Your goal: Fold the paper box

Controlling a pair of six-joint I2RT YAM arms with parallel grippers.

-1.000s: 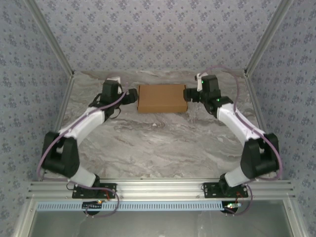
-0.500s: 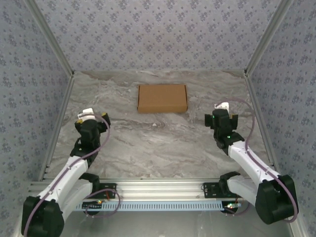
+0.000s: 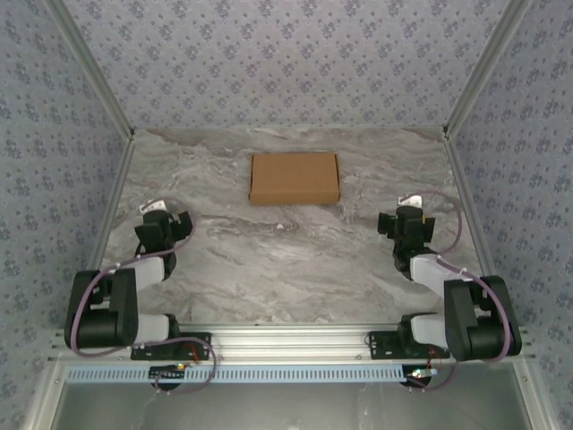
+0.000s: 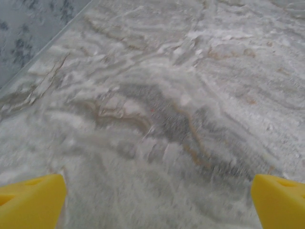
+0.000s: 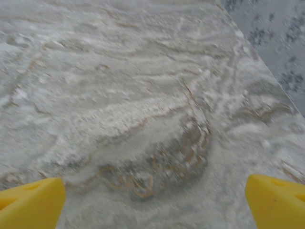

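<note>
- Brown corrugated cardboard, closed into a flat rectangle: the paper box (image 3: 295, 178) is lying at the upper centre of the top view, on the marble-patterned table (image 3: 286, 269) and nearer the back wall than the arms.
- No flap or tab is standing up from it, so the folding is looking finished. Its seams are showing too small to check.
- At the lower left of the top view, the left gripper (image 3: 164, 222) is sitting well apart from the box, its jaws spread wide and holding nothing.
- In the left wrist view its yellow fingertips (image 4: 31, 202) are sitting in the bottom corners, with bare table between them.
- At the lower right of the top view, the right gripper (image 3: 405, 222) is mirroring that pose, equally wide and equally empty.
- In the right wrist view its yellow fingertips (image 5: 28, 202) are framing nothing but table.
- Judging from this, little is remaining beyond the arms settling near their bases.
- Compared with a second ago, the left gripper is no longer sitting close by the box's left edge, having drawn back toward the lower left.
- The box is keeping the same place and the same angle.
- The right gripper is likewise no longer sitting just beside the box's right edge, having withdrawn to the lower right.
</note>
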